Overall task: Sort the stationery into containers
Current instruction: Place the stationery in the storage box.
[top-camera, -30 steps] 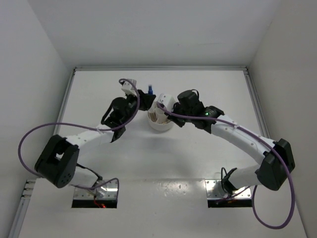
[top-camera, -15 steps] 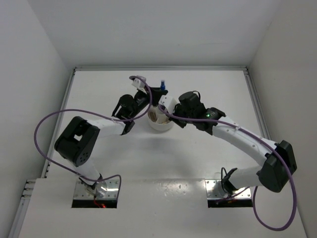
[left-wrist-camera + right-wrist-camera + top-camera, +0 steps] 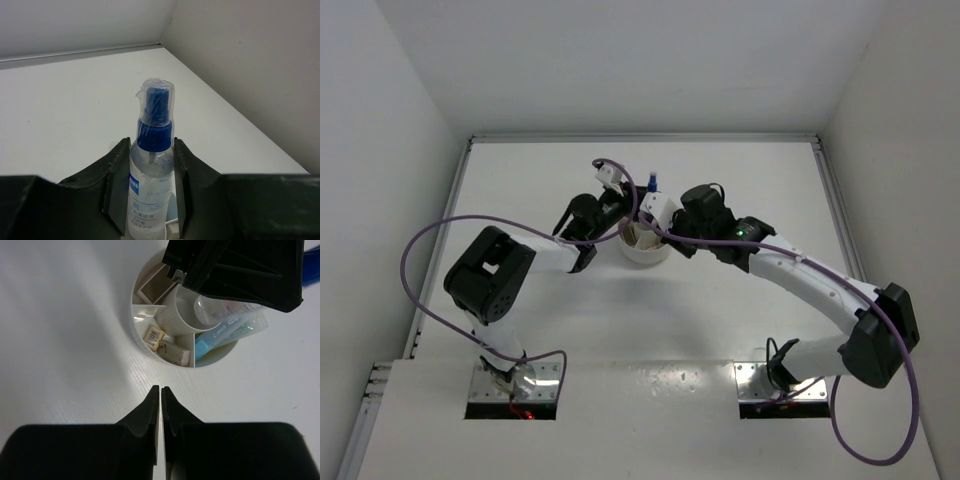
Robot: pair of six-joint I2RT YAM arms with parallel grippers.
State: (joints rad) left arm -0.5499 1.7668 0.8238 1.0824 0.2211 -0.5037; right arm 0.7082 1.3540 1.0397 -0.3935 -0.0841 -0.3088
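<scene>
- Left wrist view: left gripper [image 3: 150,192] clenched on the clear blue-capped bottle [image 3: 154,132], one finger on each side of the body, just below the blue collar. Bottle upright, its cap at twelve o'clock of the fingers, under a clear cover.
- Right wrist view: the bottle's rounded base hangs over the centre cup [image 3: 176,304] of the divided white bowl [image 3: 136,322]. Cannot tell whether it is already inside the cup or touching it; the left gripper's black body hides the upper part.
- Bowl contents: tan eraser blocks [image 3: 154,335] in the compartment at six to seven o'clock. Pale blue marker stick [image 3: 227,335] lies at four o'clock, one end poking over the rim. Compartment at ten o'clock unclear.
- Right gripper [image 3: 161,407] pinched shut on nothing, hovering above bare table [image 3: 65,340] at six o'clock of the bowl, apart from it.
- Step in hand, as I read it: placing the bottle, late in the carry, at the point of lowering.
- Next move calls for: keep the bottle vertical, base centred on the cup mouth, straight descent, and release only once the base is seated.
- Risk: the bottle is tall and the cup narrow, so an early release could tip it onto the marker side. The right arm is close by; leave room when the left arm lifts away.
</scene>
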